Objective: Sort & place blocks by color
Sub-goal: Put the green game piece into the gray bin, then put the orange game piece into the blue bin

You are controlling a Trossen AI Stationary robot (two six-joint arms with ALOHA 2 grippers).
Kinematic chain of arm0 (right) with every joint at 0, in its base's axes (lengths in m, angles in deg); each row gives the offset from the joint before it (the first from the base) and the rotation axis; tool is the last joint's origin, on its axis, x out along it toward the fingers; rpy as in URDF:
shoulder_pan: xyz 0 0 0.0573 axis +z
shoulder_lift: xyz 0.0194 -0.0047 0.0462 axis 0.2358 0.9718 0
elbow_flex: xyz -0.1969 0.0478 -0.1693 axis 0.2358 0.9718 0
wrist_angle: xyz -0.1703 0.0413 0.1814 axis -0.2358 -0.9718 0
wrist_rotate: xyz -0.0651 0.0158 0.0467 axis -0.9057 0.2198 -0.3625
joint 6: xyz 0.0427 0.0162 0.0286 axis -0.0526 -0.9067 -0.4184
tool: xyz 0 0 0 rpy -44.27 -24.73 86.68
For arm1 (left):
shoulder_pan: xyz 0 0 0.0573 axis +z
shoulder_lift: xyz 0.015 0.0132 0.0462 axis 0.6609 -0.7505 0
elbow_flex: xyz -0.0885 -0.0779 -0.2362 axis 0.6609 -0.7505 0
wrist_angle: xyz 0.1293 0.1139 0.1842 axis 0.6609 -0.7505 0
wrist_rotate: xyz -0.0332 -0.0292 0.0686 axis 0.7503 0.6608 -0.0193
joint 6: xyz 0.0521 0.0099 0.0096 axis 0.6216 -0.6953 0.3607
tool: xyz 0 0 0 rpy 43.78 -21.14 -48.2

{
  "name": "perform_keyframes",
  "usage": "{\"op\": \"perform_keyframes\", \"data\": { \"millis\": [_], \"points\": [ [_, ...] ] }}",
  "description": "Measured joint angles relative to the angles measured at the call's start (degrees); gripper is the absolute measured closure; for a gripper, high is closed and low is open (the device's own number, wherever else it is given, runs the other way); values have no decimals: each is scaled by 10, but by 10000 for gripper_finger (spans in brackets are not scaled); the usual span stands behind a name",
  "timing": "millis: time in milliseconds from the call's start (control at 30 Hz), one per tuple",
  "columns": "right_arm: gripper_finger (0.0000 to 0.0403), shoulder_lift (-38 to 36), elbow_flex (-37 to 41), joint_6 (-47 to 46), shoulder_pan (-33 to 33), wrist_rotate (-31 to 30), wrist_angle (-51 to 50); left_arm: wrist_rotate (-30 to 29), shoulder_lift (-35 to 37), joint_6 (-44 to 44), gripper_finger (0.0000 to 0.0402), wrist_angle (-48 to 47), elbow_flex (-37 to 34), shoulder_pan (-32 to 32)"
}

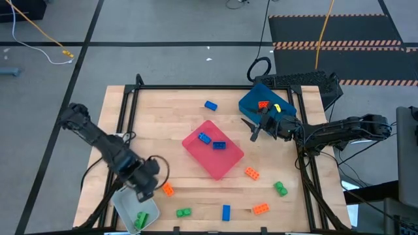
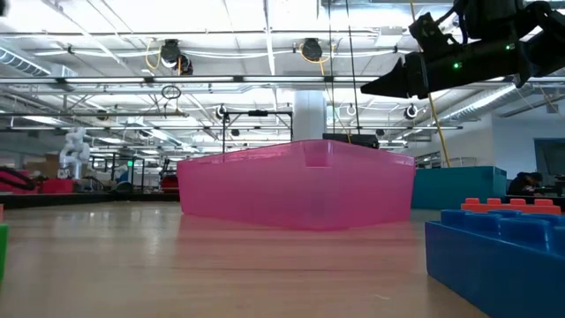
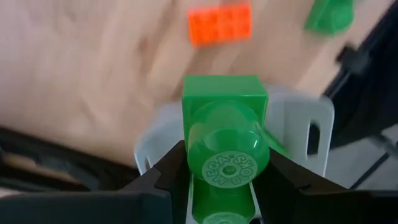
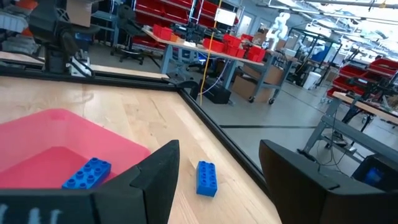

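From above, you are looking at a pink tray (image 1: 212, 156) sitting at the table's centre with two blue blocks (image 1: 211, 141) lying inside it, a dark blue tray (image 1: 251, 102) at about one o'clock holding an orange block (image 1: 263, 104) and a yellow piece (image 1: 276, 108), and a pale grey tray (image 1: 128, 205) at about seven o'clock holding one green block (image 1: 141, 220). Loose blocks are lying around the pink tray: a blue one (image 1: 210, 105) at twelve o'clock, orange ones (image 1: 251, 173) and a green one (image 1: 280, 188) toward four and five o'clock, a blue one (image 1: 226, 211) at six, a green one (image 1: 183, 212) and an orange one (image 1: 168, 190) toward seven. Your left gripper (image 1: 145, 189) is hanging over the grey tray's inner edge; your right gripper (image 1: 256, 130) is hovering between the two coloured trays. In the low view the pink tray (image 2: 296, 184) is filling the middle, a blue block (image 2: 494, 256) is looming close at three o'clock, and the right gripper (image 2: 388, 86) is floating high with nothing in it. Through the left wrist, the fingers (image 3: 161, 177) are pinching a green block (image 3: 225, 140) over the grey tray (image 3: 298, 127). Through the right wrist, the fingers (image 4: 158, 171) are standing spread and empty, with a blue block (image 4: 87, 173) resting in the pink tray (image 4: 37, 146).
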Motion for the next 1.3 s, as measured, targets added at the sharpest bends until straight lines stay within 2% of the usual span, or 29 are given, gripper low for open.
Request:
{"op": "perform_keyframes", "data": {
  "millis": [233,333,467,567,633,800,867,933,1067,1300],
  "points": [
    [188,0,0,-1,0,0,7,5,-11,-96,269,-1,-3,-83],
    [188,0,0,-1,0,0,13,20,-27,-128,269,-2,-3,-96],
    [188,0,0,-1,0,0,28,77,-60,-133,269,1,-3,-104],
    [188,0,0,-4,1,0,28,80,-78,-137,266,-14,-3,-108],
    [188,0,0,-18,1,0,29,77,-89,-138,230,-16,-3,-109],
    [188,0,0,-22,1,0,29,53,-98,-124,105,-22,-3,-103],
    [188,0,0,-22,1,0,32,48,-97,-120,76,-28,-3,-92],
    [188,0,0,-24,1,0,33,46,-97,-114,63,-36,-3,-84],
    [188,0,0,-25,1,0,33,48,-97,-68,71,-44,-3,-60],
    [188,0,0,-25,1,0,32,28,-97,75,123,-45,-3,30]
  ]
}}
